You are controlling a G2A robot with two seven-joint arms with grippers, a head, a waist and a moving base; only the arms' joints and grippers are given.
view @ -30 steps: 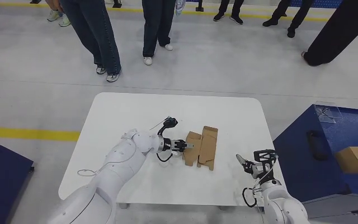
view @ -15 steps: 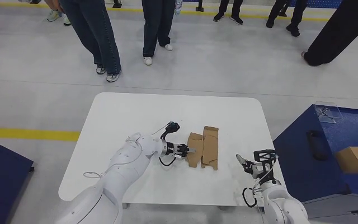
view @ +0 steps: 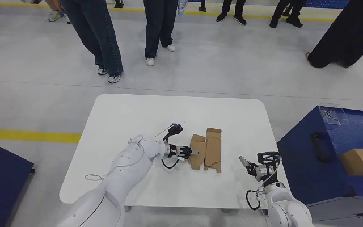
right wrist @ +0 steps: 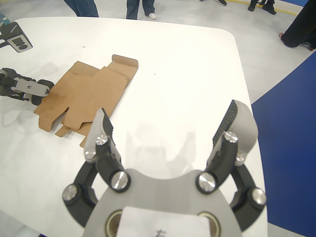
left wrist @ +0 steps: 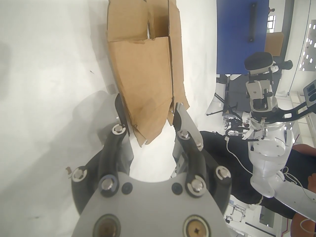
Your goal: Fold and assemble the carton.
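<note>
So the carton (view: 205,150) was sitting partly opened up on the white surface (view: 142,119). It was plain brown cardboard, not fully folded up, with flaps poking out at both of its short ends.

The left end effector (view: 193,151) was down low a little above the surface and pointed straight at it. The carton's near edge sat right in its mouth, and the rest of the cardboard stretched away in front of it. Honestly I couldn't tell whether it was actually clamping that edge or just sitting around it, as the angle didn't show that.

The right end effector (right wrist: 168,107) was wide open with nothing in it, hanging over the near right corner of the surface. From there the carton was well apart, off toward the left arm's side and a bit further out. A blue cabinet (view: 317,147) stood just beyond the surface's edge on that end effector's outer side.
</note>
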